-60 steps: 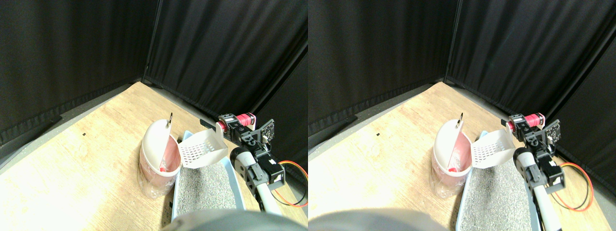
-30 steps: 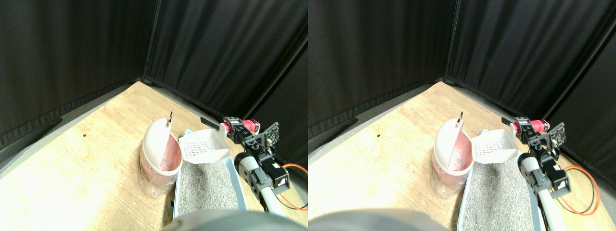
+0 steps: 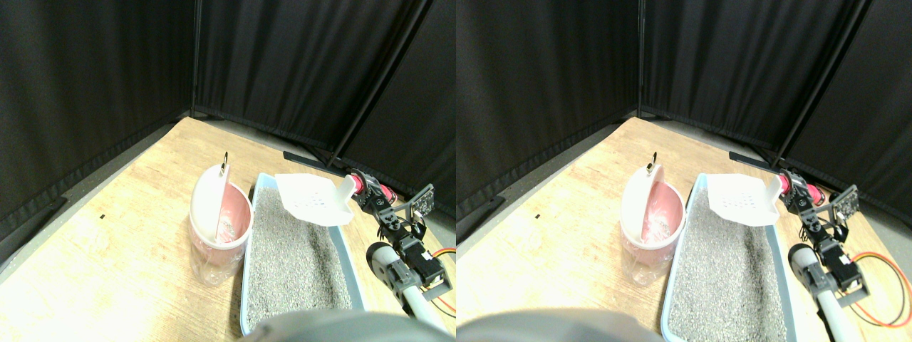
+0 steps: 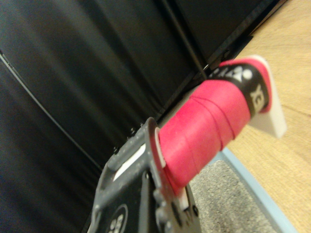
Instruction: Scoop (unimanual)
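Black curtains [image 3: 107, 85] close the scene on the far sides. In front of them lies the wooden worktop [image 3: 121, 242], and on it stands a long light-blue tray [image 3: 247, 285] filled with grey litter [image 3: 292, 263]. Just beside the tray, on its left, stands a pink bin [image 3: 217, 228] with a white swing lid [image 3: 206, 203], tilted open, and a clear bag around its body.

The right manipulator [image 3: 399, 249] reaches in from the lower right. A white slotted scoop [image 3: 313, 201] hangs above the far part of the tray, clear of the litter, with its open side up and nearly level. Its handle is wrapped in pink tape [image 4: 209, 126] with a black band near the end, and it passes through the dark frame of the right fingers [image 3: 368, 196], which appear closed on the handle.
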